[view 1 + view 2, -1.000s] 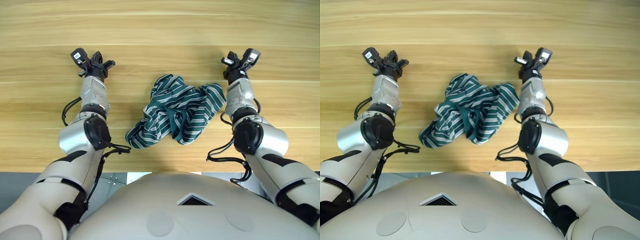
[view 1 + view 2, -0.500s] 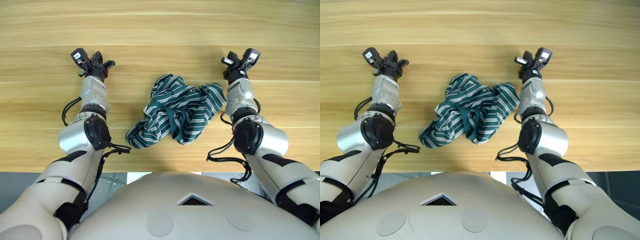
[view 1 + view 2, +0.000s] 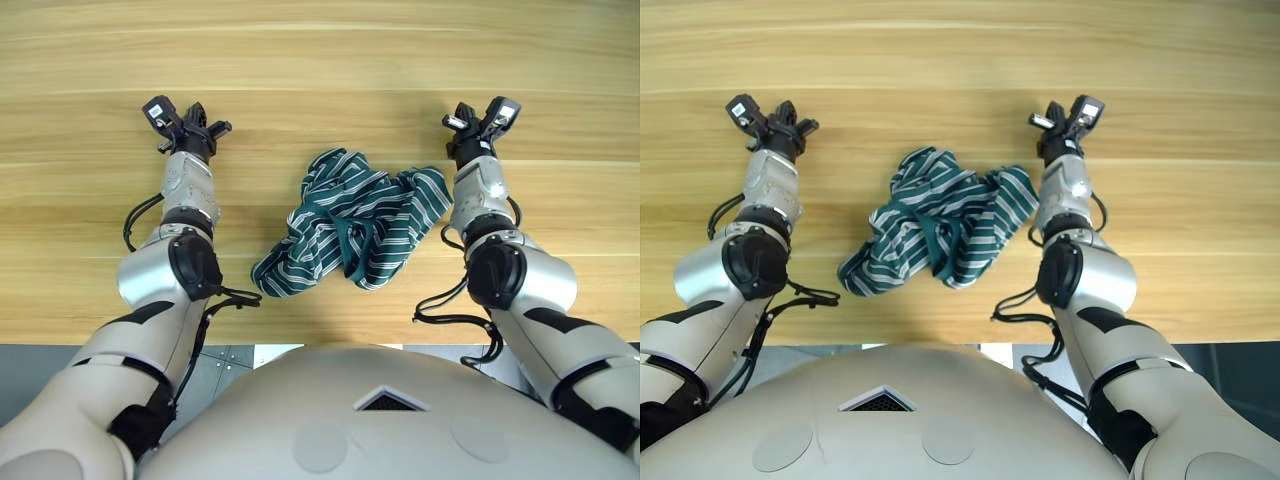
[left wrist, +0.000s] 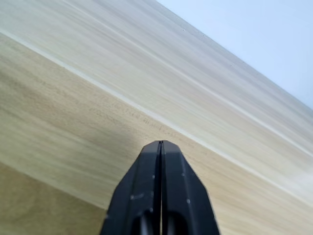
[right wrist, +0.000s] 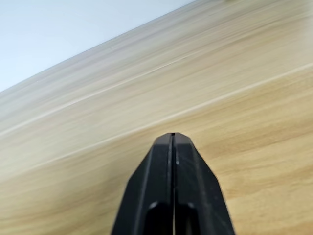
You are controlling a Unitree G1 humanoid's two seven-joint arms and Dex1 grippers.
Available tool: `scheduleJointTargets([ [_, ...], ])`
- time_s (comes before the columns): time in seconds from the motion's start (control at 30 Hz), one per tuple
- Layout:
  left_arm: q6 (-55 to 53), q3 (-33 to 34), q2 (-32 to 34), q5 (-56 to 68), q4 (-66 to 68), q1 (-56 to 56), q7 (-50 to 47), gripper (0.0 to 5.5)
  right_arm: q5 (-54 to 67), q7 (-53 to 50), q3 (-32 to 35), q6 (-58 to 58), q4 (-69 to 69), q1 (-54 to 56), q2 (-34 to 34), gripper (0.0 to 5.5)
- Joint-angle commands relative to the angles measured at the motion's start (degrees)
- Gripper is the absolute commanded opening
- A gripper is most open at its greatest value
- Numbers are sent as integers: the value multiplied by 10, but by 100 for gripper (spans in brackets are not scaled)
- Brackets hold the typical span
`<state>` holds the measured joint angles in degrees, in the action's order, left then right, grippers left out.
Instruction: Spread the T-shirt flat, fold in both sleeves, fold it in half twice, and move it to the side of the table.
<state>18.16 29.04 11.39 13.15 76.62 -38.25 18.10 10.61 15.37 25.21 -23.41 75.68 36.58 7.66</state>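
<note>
Your left gripper (image 4: 160,145) has its two fingers pressed flat together, with no gap between them and nothing held; it sits over bare wood of the table (image 3: 320,60), off to the left of the T-shirt (image 3: 350,220) and apart from it. Your right gripper (image 5: 173,136) is the same: fingers fully closed on each other, empty, above bare tabletop just beyond the shirt's right edge and not touching the cloth. The T-shirt, dark green with white stripes, lies crumpled in a bunched heap on the table between your two arms, nearer the right forearm than the left, with neither sleeve laid out.
</note>
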Motion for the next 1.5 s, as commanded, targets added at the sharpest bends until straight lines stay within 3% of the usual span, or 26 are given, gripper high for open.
scheduleJointTargets([
  [0.03, 36, -12, 24, 17, -29, -13, 181, 4, 20, 102, -5, -49, -45, 9, 27, 0],
  [0.1, 31, -3, 49, 67, -77, -8, 360, 4, 40, 213, -21, -68, -118, -3, 46, 0],
  [0.2, 13, -51, 69, 110, -209, 67, 590, 4, 86, 371, -70, -38, -319, -89, 70, 0],
  [0.33, 38, -146, 97, 102, -382, 218, 730, 4, 107, 510, -151, 0, -554, -248, 138, 0],
  [0.53, 194, -256, 147, -98, -410, 306, 640, 4, 111, 611, -218, 6, -742, -410, 225, 0],
  [0.73, 253, -325, 177, -199, -427, 333, 534, 4, 53, 584, -270, 15, -751, -423, 244, 0],
  [1.1, 246, -382, 198, -168, -475, 330, 467, 4, -324, 234, -393, 9, -381, -259, 252, 0],
  [1.33, 210, -378, 187, -103, -543, 321, 439, 4, -316, 225, -418, -16, -364, -253, 275, 0],
  [1.5, 163, -419, 189, -60, -622, 355, 469, 4, -315, 222, -427, -16, -363, -249, 274, 0],
])
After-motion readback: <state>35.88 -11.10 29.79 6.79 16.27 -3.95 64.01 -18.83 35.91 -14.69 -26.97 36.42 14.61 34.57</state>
